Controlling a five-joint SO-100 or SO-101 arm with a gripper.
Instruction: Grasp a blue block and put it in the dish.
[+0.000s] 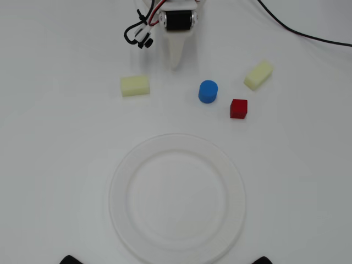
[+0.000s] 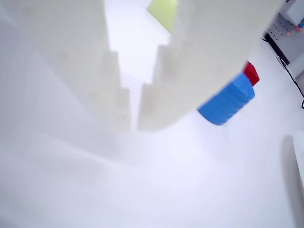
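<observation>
1. Closest to your wrist camera, the gripper [image 2: 134, 121] has its jaws nearly together with a thin gap, holding nothing, over bare table.
2. You're at the reach step: the blue block [image 1: 208, 92] stands apart from the gripper [image 1: 176, 65], beside the red cube [image 1: 238, 108], above the dish [image 1: 124, 165] in the overhead view.
3. Next, you'd likely need to widen the jaws and swing toward the blue block [image 2: 228, 102].
</observation>
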